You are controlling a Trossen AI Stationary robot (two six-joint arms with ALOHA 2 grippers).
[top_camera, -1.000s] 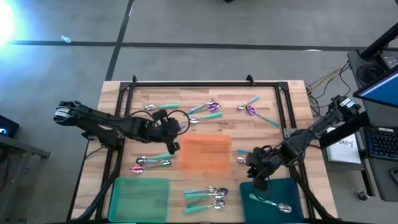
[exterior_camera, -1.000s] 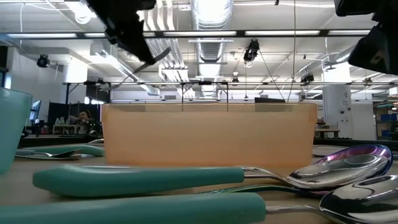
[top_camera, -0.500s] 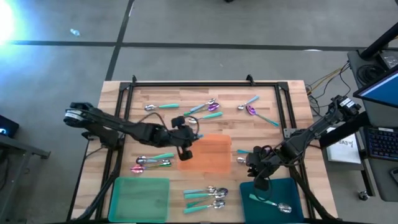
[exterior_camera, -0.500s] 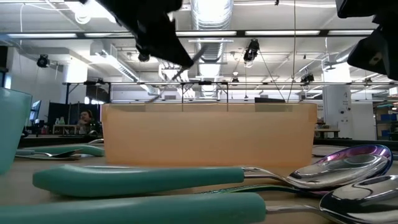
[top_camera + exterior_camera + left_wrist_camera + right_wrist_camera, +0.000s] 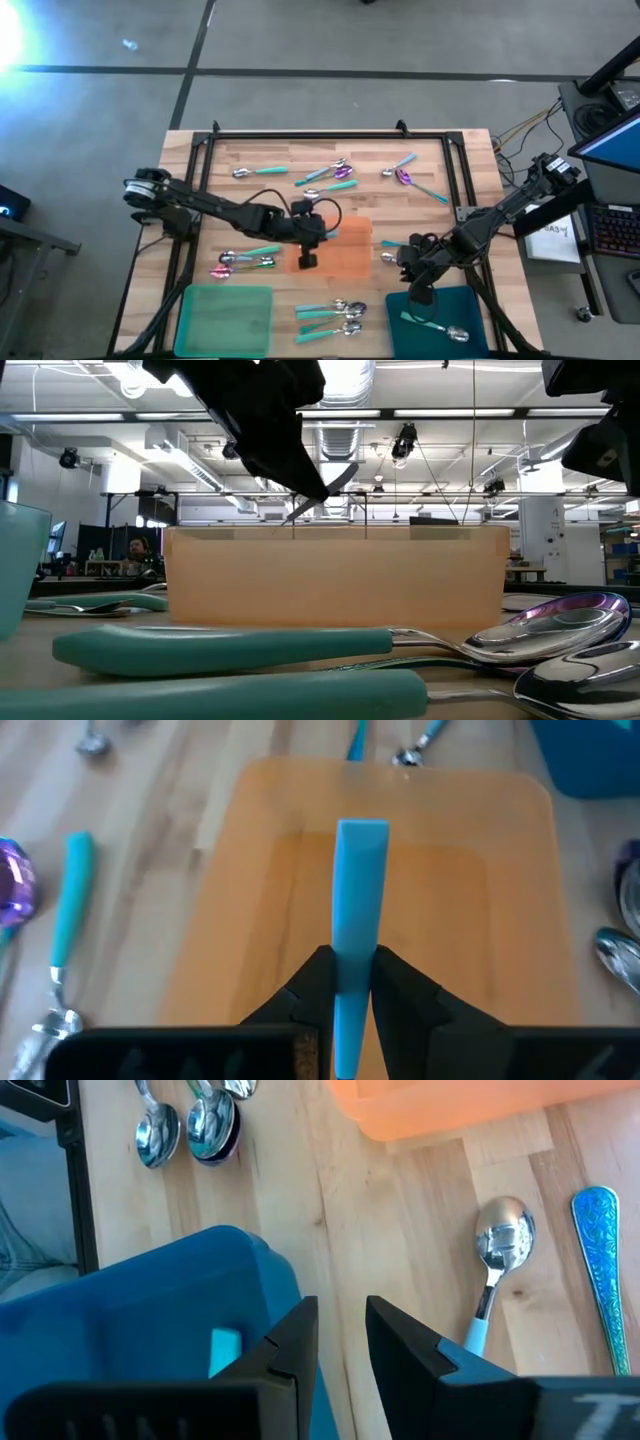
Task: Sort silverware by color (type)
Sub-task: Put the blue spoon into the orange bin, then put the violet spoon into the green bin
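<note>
my left gripper point(image 5: 350, 982) clamped on light-blue spoon handle point(image 5: 358, 900), handle sticking forward over orange tray point(image 5: 250, 870), right gripper point(image 5: 340, 1330) fingers apart, empty

Grey floor point(image 5: 330, 40) crossed by dark lines; ceiling ducts point(image 5: 340, 385), perhaps a workshop hall.

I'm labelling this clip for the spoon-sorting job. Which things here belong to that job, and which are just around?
Job:
- light-blue handled spoon, held by the left gripper over the orange tray
- loose spoons on the table
- spoon in the teal tray, under the right gripper
- green tray

Around:
- keyboard
- cables
</note>
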